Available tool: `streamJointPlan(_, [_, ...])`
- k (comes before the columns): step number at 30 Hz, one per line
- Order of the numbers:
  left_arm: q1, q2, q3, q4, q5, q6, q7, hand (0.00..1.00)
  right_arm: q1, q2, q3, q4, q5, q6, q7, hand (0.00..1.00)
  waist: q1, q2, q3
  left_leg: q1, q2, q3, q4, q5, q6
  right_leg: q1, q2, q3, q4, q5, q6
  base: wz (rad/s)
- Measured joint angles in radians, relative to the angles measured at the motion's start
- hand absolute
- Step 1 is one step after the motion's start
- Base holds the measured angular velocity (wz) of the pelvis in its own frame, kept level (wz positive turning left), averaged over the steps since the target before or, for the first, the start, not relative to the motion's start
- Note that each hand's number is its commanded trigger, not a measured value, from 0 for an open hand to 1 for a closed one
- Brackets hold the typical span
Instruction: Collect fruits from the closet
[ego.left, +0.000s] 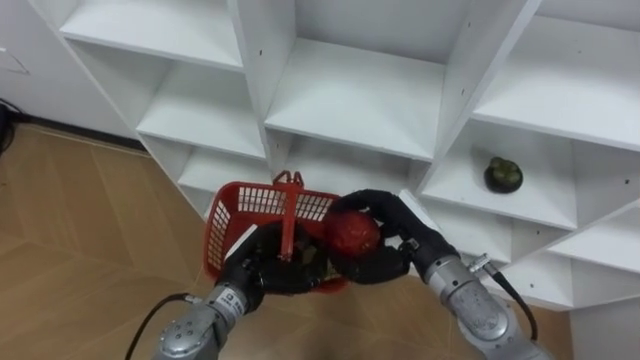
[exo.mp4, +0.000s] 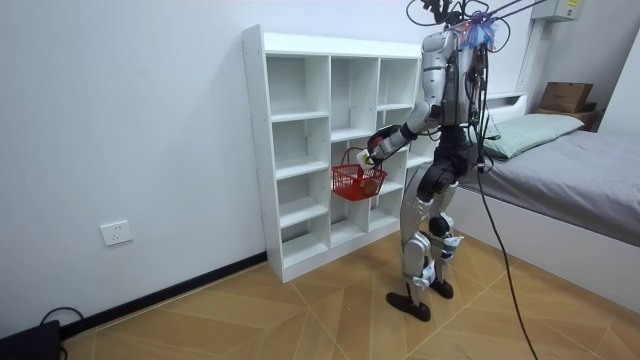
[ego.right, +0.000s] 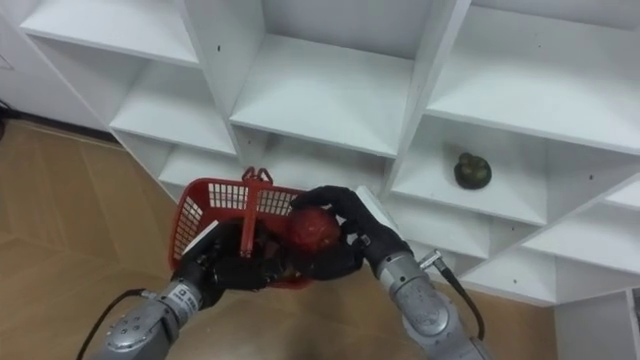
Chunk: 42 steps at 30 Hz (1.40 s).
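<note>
The right hand was clenched round a red fruit, just over the red basket, which the left hand gripped by its handle — the drop-in step, I judged. The next move called for releasing the fruit inside, then reaching for the dark green fruit on the closet shelf.

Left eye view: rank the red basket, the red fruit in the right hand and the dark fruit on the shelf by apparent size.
1. red basket
2. red fruit, in the right hand
3. dark fruit; it sits farther from the camera, so its true size against the red fruit is unsure.
</note>
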Motion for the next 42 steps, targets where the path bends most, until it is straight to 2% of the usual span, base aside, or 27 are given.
streamJointPlan(8, [0.036, -0.001, 0.006, -0.058, -0.023, 0.0, -0.065, 1.0, 0.014, 0.001, -0.026, 0.01, 0.005, 0.009, 0.015, 1.0, -0.002, 0.008, -0.0047, 0.001, 0.003, 0.008, 0.001, -0.001, -0.001, -0.006, 0.01, 0.019, 0.006, 0.001, -0.002, -0.05])
streamJointPlan(14, [0.052, 0.006, -0.002, -0.078, -0.042, 0.0, -0.093, 1.0, 0.017, 0.005, -0.047, 0.011, 0.084, 0.009, 0.019, 1.0, -0.007, 0.017, -0.0103, 0.003, 0.006, 0.014, 0.002, 0.0, -0.001, -0.002, 0.008, 0.02, 0.006, 0.004, -0.003, 0.0])
streamJointPlan(19, [0.053, 0.006, -0.002, -0.078, -0.055, 0.0, -0.094, 1.0, 0.019, 0.003, -0.055, 0.011, 0.157, 0.009, 0.02, 1.0, -0.007, 0.017, -0.0098, 0.004, 0.009, 0.022, 0.002, -0.001, -0.002, -0.003, 0.008, 0.024, 0.001, 0.005, -0.004, -0.01])
streamJointPlan(26, [0.053, 0.01, -0.001, -0.078, -0.073, 0.0, -0.094, 1.0, 0.019, 0.003, -0.074, 0.011, 0.157, 0.009, 0.019, 1.0, -0.008, 0.019, -0.0079, 0.004, 0.011, 0.023, 0.001, -0.001, -0.003, -0.004, 0.009, 0.023, 0.001, 0.005, -0.005, 0.0])
streamJointPlan(31, [0.053, 0.012, -0.002, -0.078, -0.091, 0.001, -0.095, 1.0, 0.019, 0.004, -0.073, 0.011, 0.157, 0.012, 0.019, 1.0, -0.008, 0.024, -0.0034, 0.001, 0.011, 0.023, 0.0, -0.002, -0.004, -0.005, 0.01, 0.022, 0.0, 0.005, -0.005, 0.0])
streamJointPlan(35, [0.053, 0.017, -0.002, -0.078, -0.112, 0.001, -0.095, 1.0, 0.019, 0.004, -0.073, 0.012, 0.157, 0.027, 0.02, 1.0, -0.009, 0.024, -0.0033, 0.0, 0.012, 0.024, -0.001, -0.003, -0.005, -0.005, 0.011, 0.022, -0.001, 0.004, -0.006, 0.0])
streamJointPlan(42, [0.056, 0.019, -0.006, -0.099, -0.112, 0.002, -0.105, 1.0, 0.019, 0.004, -0.073, 0.03, 0.156, 0.029, 0.021, 1.0, -0.007, 0.02, -0.0011, 0.0, 0.011, 0.022, -0.002, -0.003, -0.005, -0.007, 0.01, 0.023, 0.002, 0.003, -0.006, 0.0])
